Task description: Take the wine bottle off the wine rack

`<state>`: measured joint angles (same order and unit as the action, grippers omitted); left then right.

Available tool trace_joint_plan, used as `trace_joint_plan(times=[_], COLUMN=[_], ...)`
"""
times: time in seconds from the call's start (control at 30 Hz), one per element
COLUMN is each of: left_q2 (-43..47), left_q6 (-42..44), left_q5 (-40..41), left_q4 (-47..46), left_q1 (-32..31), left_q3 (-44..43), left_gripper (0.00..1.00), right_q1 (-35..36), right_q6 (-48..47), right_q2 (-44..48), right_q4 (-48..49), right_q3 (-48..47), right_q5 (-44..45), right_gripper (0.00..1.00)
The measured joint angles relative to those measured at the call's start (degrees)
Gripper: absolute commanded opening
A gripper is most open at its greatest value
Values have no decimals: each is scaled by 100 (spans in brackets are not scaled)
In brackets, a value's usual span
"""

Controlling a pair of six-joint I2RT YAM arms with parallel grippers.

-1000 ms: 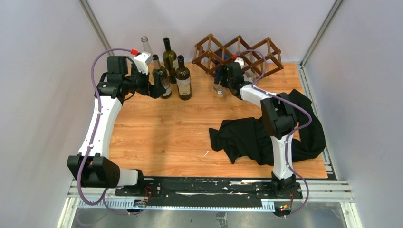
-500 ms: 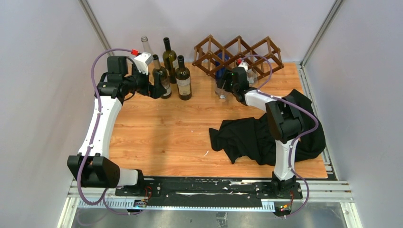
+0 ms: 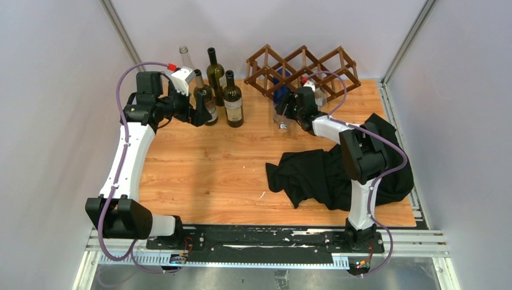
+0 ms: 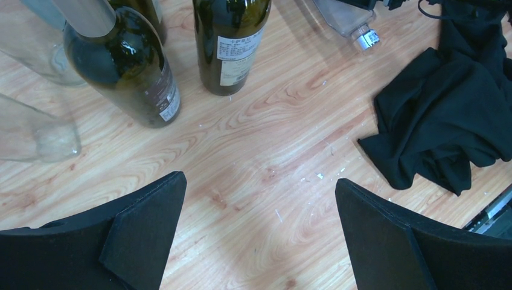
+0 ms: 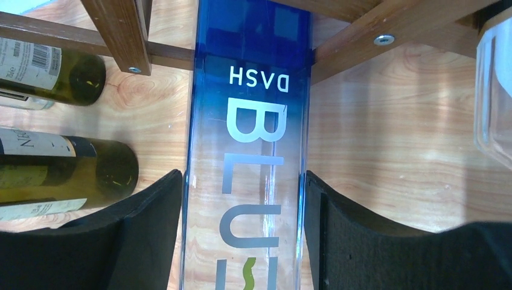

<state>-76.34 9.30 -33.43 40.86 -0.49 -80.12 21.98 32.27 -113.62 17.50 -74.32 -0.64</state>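
**Right jaws pinching the blue bottle (image 5: 247, 90) inside the rack (image 5: 121, 36).**
The right jaws press on both sides of the bottle, which lies through a cell of the rack with slats crossing close beside it. Likely faults: the smooth glass slips in the grip on the pull; a skewed pull catches a slat and drags the rack; the clear bottle (image 4: 345, 15) in the next cell of the rack gets knocked. The left jaws, spread and empty, hang over the worktop (image 4: 265, 133) well left of the rack.
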Motion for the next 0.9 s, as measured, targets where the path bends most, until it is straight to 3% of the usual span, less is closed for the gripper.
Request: trace_joint_plan(times=[0.27,0.33,0.5,0.67,0.77,0.9], left_q2=[0,0,0,0,0,0], left_q6=[48,57,55,50,50,50], left_q5=[-4,-4,-17,-83,-103,-114], left_q4=[2,2,2,2,2,2], left_q1=[0,0,0,0,0,0], left_q3=[20,20,20,20,20,20], left_gripper=[100,100,100,100,100,100], right_q1=[0,0,17,22,24,35], right_q6=[-7,-4,11,50,116,249], right_q2=[-352,-417,-535,-621,-673,-765], right_q4=[-37,-26,127,278,348,415], right_q3=[-439,-509,-544,-542,-544,-621], right_q5=[11,55,94,162,160,52], right_gripper=[71,80,89,91,85,57])
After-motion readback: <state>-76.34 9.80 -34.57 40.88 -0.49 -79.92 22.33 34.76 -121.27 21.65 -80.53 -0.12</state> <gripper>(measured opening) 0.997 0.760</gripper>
